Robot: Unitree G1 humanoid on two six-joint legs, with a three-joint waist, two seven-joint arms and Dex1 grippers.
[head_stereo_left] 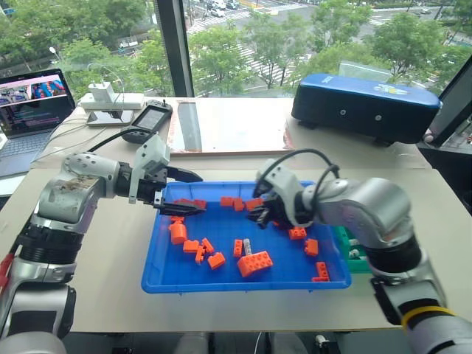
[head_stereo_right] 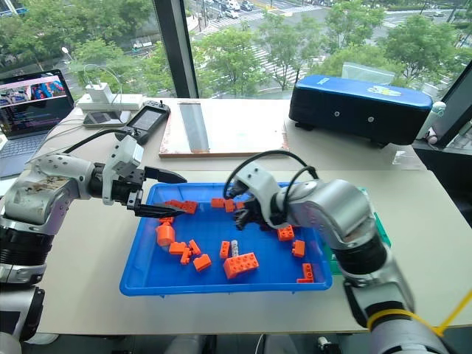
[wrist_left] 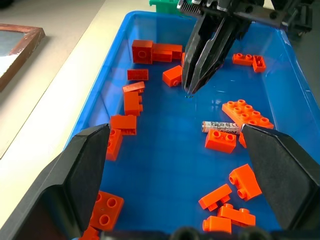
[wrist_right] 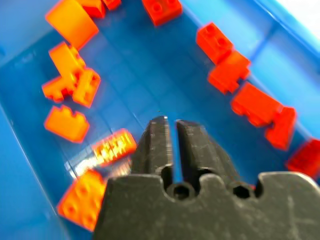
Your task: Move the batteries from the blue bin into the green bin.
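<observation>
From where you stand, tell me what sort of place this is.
Probably an upper-floor office or lab: a tall glass window overlooks treetops and a street far below, an open dark laptop sits on the pale beige worktable, and a white charger block lies beside it.

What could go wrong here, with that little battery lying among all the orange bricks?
The battery lies touching an orange brick in the blue tray, so a grab might catch the brick too or nudge the battery away. The right gripper hangs above the tray floor with fingers nearly together and nothing between them. The green bin sits half hidden behind the right arm, so a drop could miss.
</observation>
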